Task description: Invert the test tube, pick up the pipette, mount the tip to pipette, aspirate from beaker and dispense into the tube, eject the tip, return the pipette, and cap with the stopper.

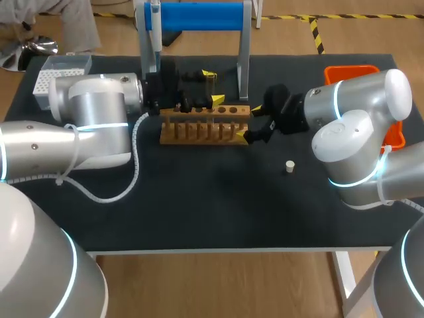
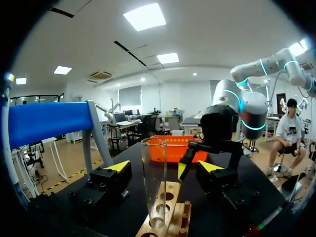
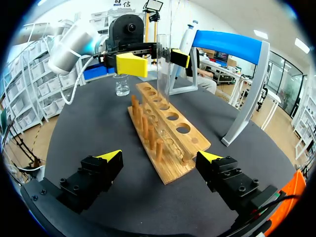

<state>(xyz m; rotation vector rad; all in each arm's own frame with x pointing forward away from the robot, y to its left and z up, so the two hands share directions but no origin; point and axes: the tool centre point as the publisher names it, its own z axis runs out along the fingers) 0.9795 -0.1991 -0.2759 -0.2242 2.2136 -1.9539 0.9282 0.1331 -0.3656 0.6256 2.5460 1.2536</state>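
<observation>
Finding 1. The left gripper [image 2: 163, 167] stands over the wooden peg-and-hole rack [image 1: 204, 126], its yellow-tipped fingers spread apart. The clear glass test tube [image 2: 154, 190] stands between them, touching neither as far as the left wrist view shows. Its long axis is upright, mouth up, base seated in a rack hole.

Finding 2. The right gripper [image 3: 160, 159] sits at the rack's 3 o'clock end in the head view. Its fingers are likewise parted and hold nothing; the rack's end lies just ahead of them.

Finding 3. The white-and-blue pipette [image 3: 185, 42] hangs upright on the blue-barred stand [image 1: 199, 16], at about 11 o'clock from the left gripper in the head view. The small white stopper [image 1: 289, 166] lies on the dark table [image 1: 199, 212] at about 4 o'clock from the right gripper.

Assessment. The inversion looks complete, so the pipette pickup appears next. The left arm is the nearer. The approach should meet the pipette's vertical axis side-on and must first clear the tube.
</observation>
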